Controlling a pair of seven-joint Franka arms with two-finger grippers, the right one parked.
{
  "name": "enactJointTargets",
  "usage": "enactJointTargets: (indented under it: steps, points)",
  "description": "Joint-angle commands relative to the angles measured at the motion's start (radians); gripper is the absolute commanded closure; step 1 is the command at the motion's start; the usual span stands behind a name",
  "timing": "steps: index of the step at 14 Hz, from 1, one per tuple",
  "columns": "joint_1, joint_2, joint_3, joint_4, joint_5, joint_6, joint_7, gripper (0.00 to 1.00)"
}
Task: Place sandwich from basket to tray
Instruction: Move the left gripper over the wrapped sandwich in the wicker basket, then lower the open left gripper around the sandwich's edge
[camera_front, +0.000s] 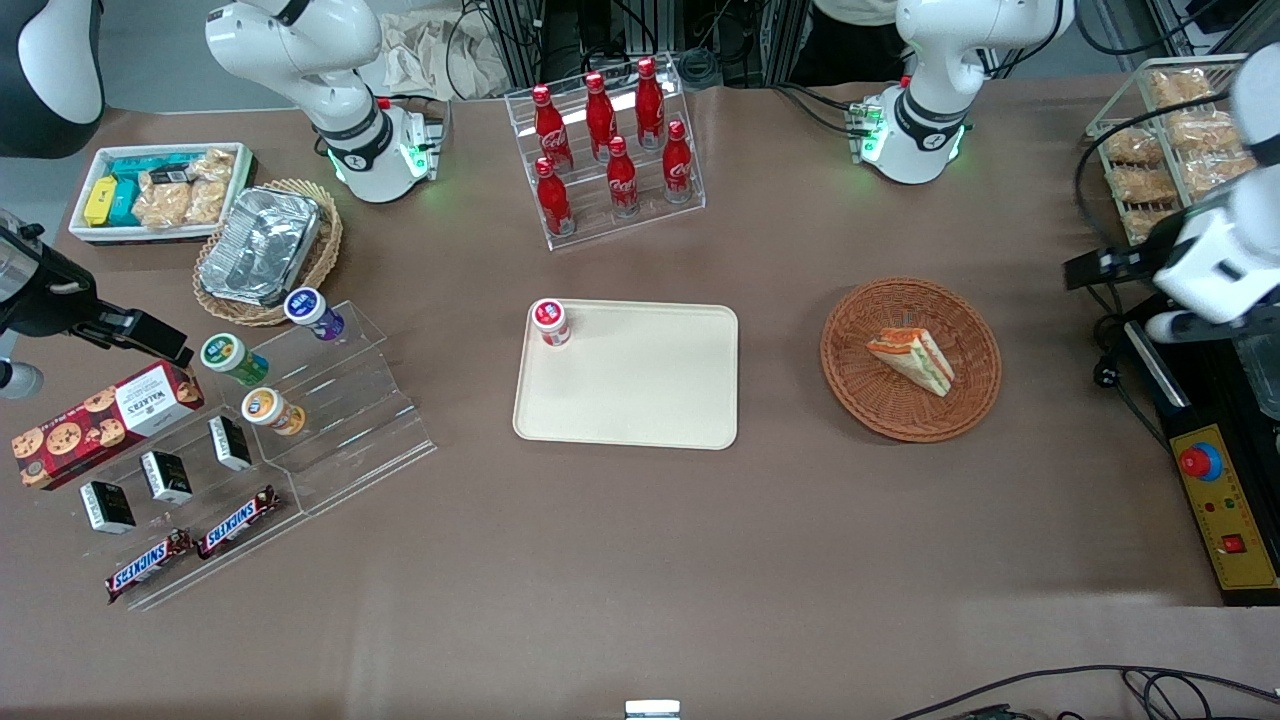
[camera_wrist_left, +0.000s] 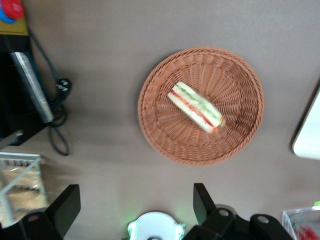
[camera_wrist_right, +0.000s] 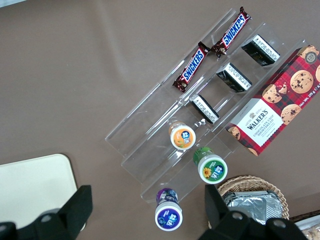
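Brown matte tabletop carries everything, and near its middle lies the flat cream-beige rectangular plastic tray with rounded corners. Its surface is bare except for a small red-and-white lidded cup standing in one corner farthest from the front camera, so there is plenty of free room for a drop. Well apart from the tray, toward the working arm's end of the tabletop, sits the round reddish-brown woven wicker basket. In it, roughly central, rests the triangular wedge sandwich of pale bread with red, orange and green layers. It lies on its side, the filling edge exposed, which I judge offers the flat bread faces to a pinch from above.

The white left arm is raised above the tabletop's edge, its wrist looking straight down on the basket. Its claw hangs high, clear of the sandwich, black fingers spread wide and holding nothing.
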Motion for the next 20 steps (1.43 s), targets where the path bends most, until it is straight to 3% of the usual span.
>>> enactJointTargets:
  steps: [1, 5, 6, 8, 11, 14, 20]
  points:
    - [-0.007, -0.188, -0.005, -0.342, -0.033, 0.243, -0.134, 0.0]
    - [-0.026, -0.157, -0.023, -0.419, -0.039, 0.328, -0.398, 0.0]
    - [-0.027, -0.145, -0.031, -0.439, -0.076, 0.363, -0.461, 0.0]
    - [-0.027, -0.139, -0.048, -0.523, -0.13, 0.486, -0.555, 0.0]
    - [-0.027, -0.108, -0.089, -0.654, -0.135, 0.704, -0.685, 0.0]
    - [-0.041, -0.029, -0.112, -0.654, -0.133, 0.799, -0.82, 0.0]
    - [-0.09, 0.065, -0.112, -0.64, -0.125, 0.937, -0.922, 0.0]
